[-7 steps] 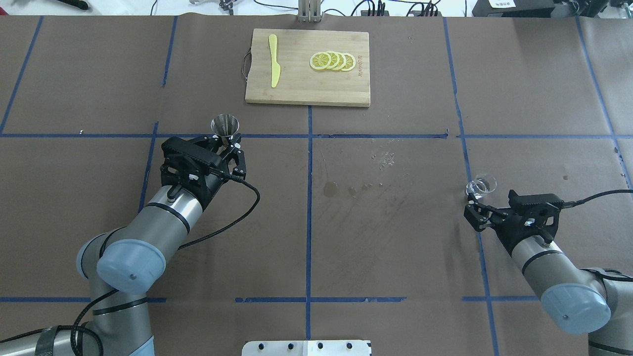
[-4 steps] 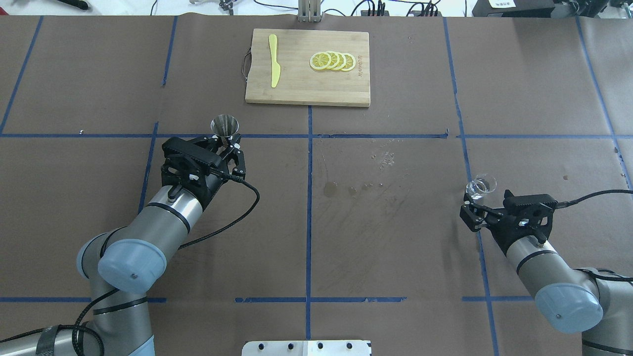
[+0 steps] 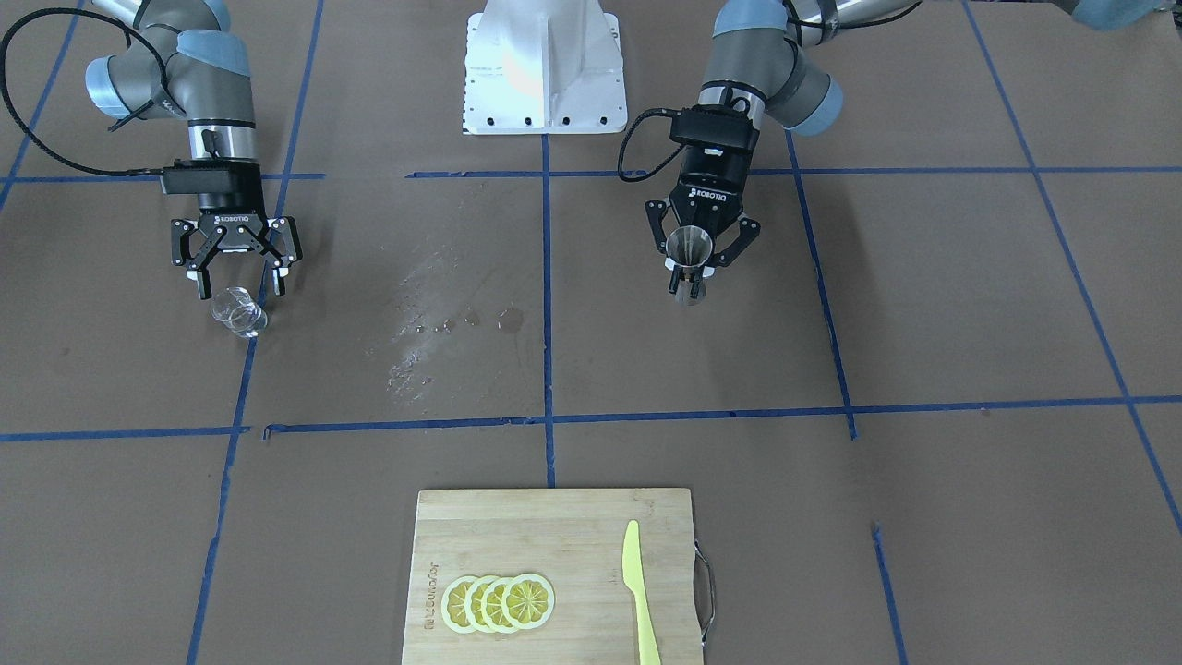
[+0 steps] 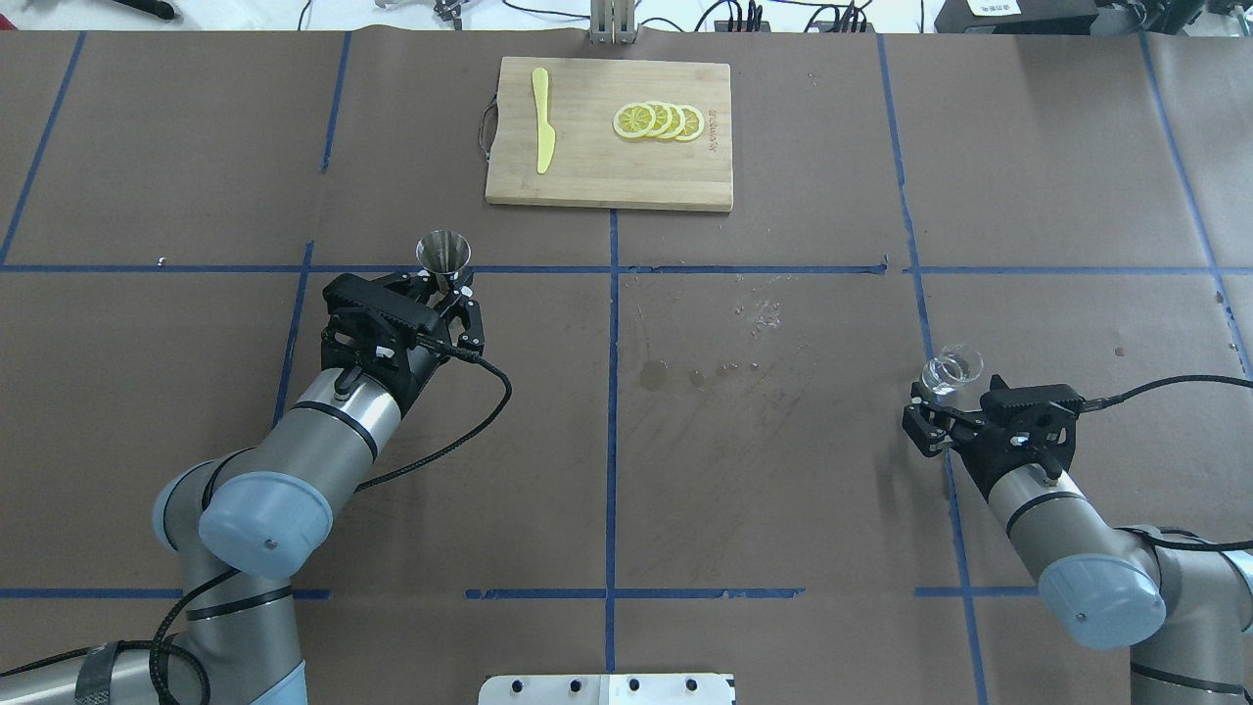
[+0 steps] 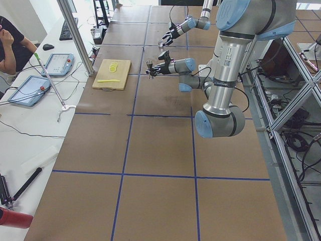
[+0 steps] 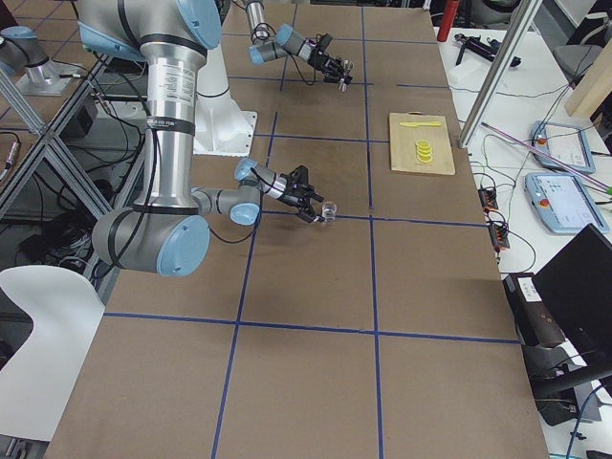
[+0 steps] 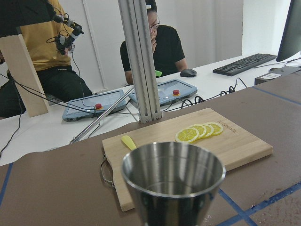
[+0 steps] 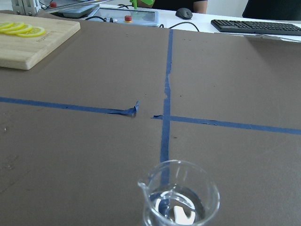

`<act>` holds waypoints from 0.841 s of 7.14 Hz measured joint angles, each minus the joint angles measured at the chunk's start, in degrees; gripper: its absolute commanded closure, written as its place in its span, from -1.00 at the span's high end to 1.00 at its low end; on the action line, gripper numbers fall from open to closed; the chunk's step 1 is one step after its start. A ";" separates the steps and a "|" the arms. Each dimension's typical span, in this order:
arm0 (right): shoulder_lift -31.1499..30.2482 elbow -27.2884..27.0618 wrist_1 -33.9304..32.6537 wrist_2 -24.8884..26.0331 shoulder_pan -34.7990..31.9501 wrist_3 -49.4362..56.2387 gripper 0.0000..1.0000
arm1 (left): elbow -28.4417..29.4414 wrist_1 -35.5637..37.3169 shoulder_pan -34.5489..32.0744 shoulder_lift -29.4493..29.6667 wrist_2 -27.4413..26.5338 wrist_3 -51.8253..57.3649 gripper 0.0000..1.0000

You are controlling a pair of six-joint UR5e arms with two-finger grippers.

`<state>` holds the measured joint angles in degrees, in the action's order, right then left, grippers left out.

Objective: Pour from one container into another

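The left gripper (image 3: 691, 268) had its jaws drawn in most of the way around the narrow waist of a steel jigger (image 7: 173, 181), with the pads seemingly touching it on both sides. The jigger stood upright between the fingers with its foot well above the brown table (image 4: 783, 490), and its open cup rose just past the fingertips, filling the lower middle of the left wrist view. Well ahead of this gripper and a little to its right lay a wooden cutting board (image 4: 607, 166), carrying a yellow knife (image 4: 541, 117) and a fan of lemon slices (image 4: 658, 120). The right gripper (image 3: 239, 292) was spread wide and held nothing. A small glass beaker (image 8: 179, 195) stood upright just beyond its fingertips, in line with the gap between them but not inside it, with a little clear liquid in its bottom. Between the two grippers, well apart from both, wet spots (image 4: 654, 373) marked the table.
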<state>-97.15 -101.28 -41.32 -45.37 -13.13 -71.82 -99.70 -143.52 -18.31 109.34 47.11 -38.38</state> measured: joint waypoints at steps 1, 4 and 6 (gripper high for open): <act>0.13 0.09 0.00 0.01 -0.57 0.06 1.00 | 0.15 0.00 -0.03 0.00 0.00 -0.02 -1.00; 2.38 1.92 0.01 0.02 -1.89 0.10 1.00 | 0.58 -0.08 -0.03 0.00 0.00 -0.03 -1.00; 4.19 3.52 0.01 0.02 -2.71 0.61 1.00 | 0.60 -0.09 -0.01 0.00 0.00 -0.03 -1.00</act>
<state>-92.96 -97.76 -41.31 -45.35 -15.84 -71.21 -99.10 -143.61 -18.32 109.34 47.11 -38.41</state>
